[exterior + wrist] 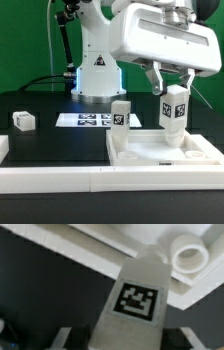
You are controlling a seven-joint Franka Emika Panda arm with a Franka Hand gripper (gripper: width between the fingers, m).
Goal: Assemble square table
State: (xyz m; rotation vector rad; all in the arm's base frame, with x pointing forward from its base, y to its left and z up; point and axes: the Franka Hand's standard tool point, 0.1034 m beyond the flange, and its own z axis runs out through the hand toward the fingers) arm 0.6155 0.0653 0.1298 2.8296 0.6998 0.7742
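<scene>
Progress first: early going, maybe a quarter done. Got one standing leg (120, 116) upright on the corner of the square table slab (160, 155) toward the exterior view's left, looks mounted, though can't swear to it from here. Left to do, judging by this: seating the held leg (175, 110), then fetching the spare leg (22, 121) lying on the black desk (50, 140) well off toward the exterior view's left, past the marker board (88, 120). No fourth leg spotted anywhere. Claw (175, 98) clenched on the held leg, keeping it upright, tag facing the camera, right over the slab's far edge; can't tell whether touching or just above. Wrist view: leg pinched between both fingers (66, 339), tip pointing at the slab near a round socket (190, 255).
</scene>
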